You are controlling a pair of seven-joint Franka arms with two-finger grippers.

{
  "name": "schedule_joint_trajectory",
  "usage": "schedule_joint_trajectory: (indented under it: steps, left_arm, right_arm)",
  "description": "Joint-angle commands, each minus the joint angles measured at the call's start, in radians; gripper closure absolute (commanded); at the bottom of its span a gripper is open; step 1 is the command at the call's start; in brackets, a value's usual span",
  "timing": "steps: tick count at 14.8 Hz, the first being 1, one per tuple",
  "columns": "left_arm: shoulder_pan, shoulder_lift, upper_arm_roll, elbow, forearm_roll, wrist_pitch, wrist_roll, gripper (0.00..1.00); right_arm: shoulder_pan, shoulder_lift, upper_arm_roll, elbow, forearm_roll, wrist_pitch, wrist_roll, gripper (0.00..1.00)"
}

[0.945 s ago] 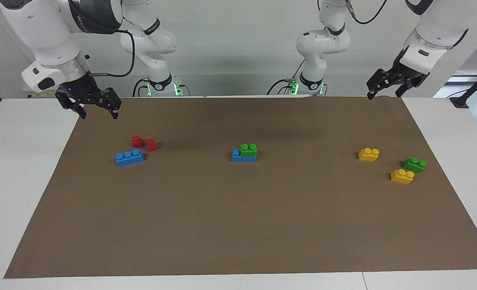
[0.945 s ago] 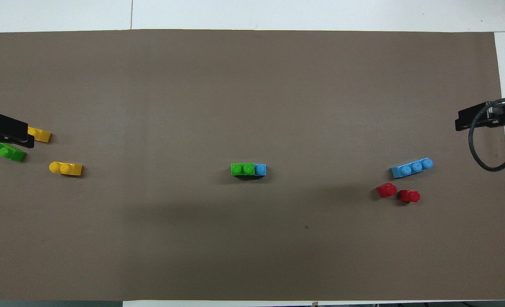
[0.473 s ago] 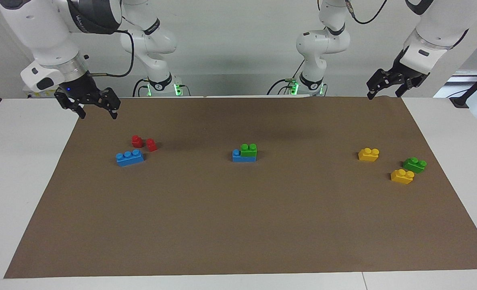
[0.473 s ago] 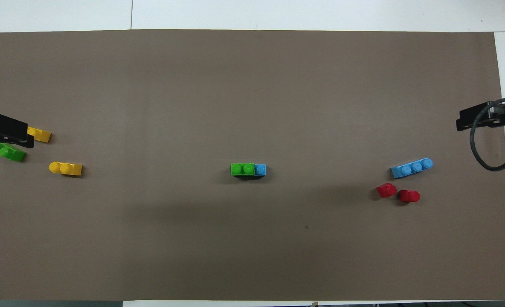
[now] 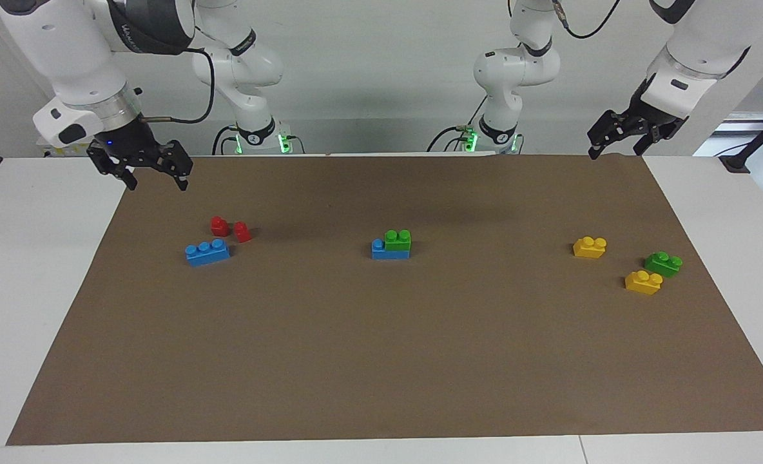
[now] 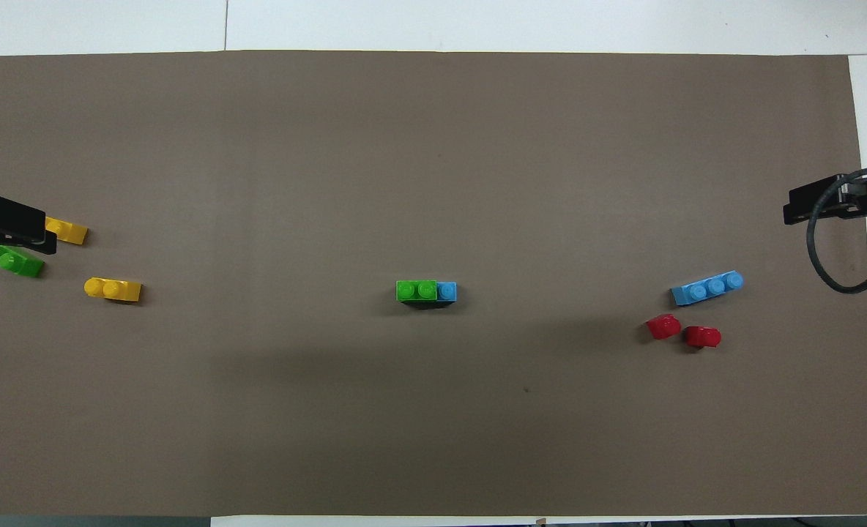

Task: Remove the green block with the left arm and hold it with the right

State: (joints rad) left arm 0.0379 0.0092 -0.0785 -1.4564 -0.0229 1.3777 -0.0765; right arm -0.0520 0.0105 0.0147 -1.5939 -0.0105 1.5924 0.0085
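Note:
A green block [image 5: 397, 240] with two studs sits stacked on a blue brick [image 5: 379, 250] at the middle of the brown mat; it also shows in the overhead view [image 6: 416, 290]. A second, alike green block [image 5: 663, 263] lies loose toward the left arm's end. My left gripper [image 5: 613, 151] hangs open and empty above the middle of the mat's edge at its own end. In the overhead view the left gripper [image 6: 9, 228] partly covers that loose green block [image 6: 13, 261]. My right gripper [image 5: 156, 183] is open and empty, raised over the middle of the mat's edge at its own end.
Two yellow bricks [image 5: 589, 247] [image 5: 643, 282] lie beside the loose green block. A longer blue three-stud brick [image 5: 207, 252] and two red pieces [image 5: 220, 225] [image 5: 243, 231] lie toward the right arm's end. The mat [image 5: 381, 361] covers most of the white table.
Both grippers have shifted only very slightly, staying raised at their ends. No block has moved.

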Motion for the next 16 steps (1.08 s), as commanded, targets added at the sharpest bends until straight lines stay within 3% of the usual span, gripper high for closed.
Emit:
schedule_joint_trajectory:
  steps: [1, 11, 14, 16]
  left_arm:
    - [-0.01, -0.031, 0.008, -0.032, -0.005, -0.002, 0.0, 0.0]
    - [-0.016, -0.055, 0.005, -0.082, -0.006, 0.009, -0.009, 0.0]
    - [-0.035, -0.086, -0.01, -0.14, -0.009, 0.046, -0.185, 0.0]
    - [-0.076, -0.103, -0.01, -0.182, -0.014, 0.101, -0.409, 0.0]
  right_arm:
    - [-0.009, 0.0, 0.008, 0.002, -0.011, 0.011, 0.008, 0.0]
    - [-0.002, -0.001, 0.008, 0.0, -0.009, 0.009, 0.011, 0.0]
    - [-0.002, -0.001, 0.008, 0.0, -0.009, 0.009, 0.01, 0.0]
    - [0.001, -0.001, 0.01, -0.001, -0.009, 0.011, 0.022, 0.0]
